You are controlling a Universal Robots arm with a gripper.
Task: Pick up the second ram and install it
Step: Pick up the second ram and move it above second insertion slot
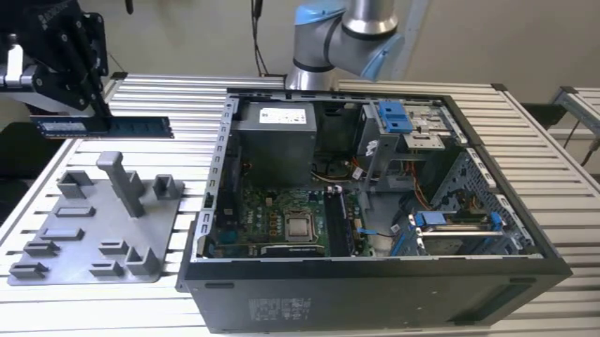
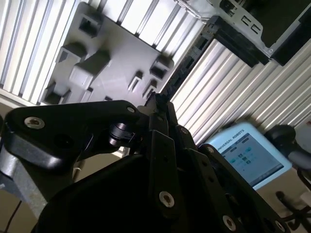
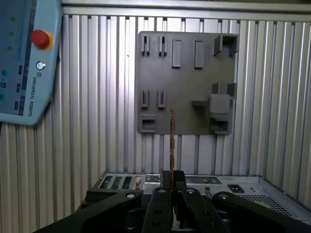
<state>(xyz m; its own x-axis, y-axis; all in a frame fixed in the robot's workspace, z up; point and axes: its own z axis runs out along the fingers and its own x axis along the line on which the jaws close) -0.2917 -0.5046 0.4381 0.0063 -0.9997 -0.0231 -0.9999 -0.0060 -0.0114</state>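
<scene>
Across the slatted tabletop (image 1: 572,210) I see the open computer case (image 1: 375,298) at centre-right and the grey holder tray (image 1: 89,242) lower left; upper left, my claw (image 1: 97,116) is clenched on the second ram (image 1: 140,127), held level above the tabletop.

Gripper (image 1: 98,112): black, raised over the slatted table (image 1: 168,98), clamped on the second ram (image 1: 136,127), which lay level and jutted out to either side of it.
Grey holder tray (image 1: 154,225): on the table below the gripper, apart from it.
Open computer case (image 1: 375,295): beside the tray, well apart from the gripper.
</scene>
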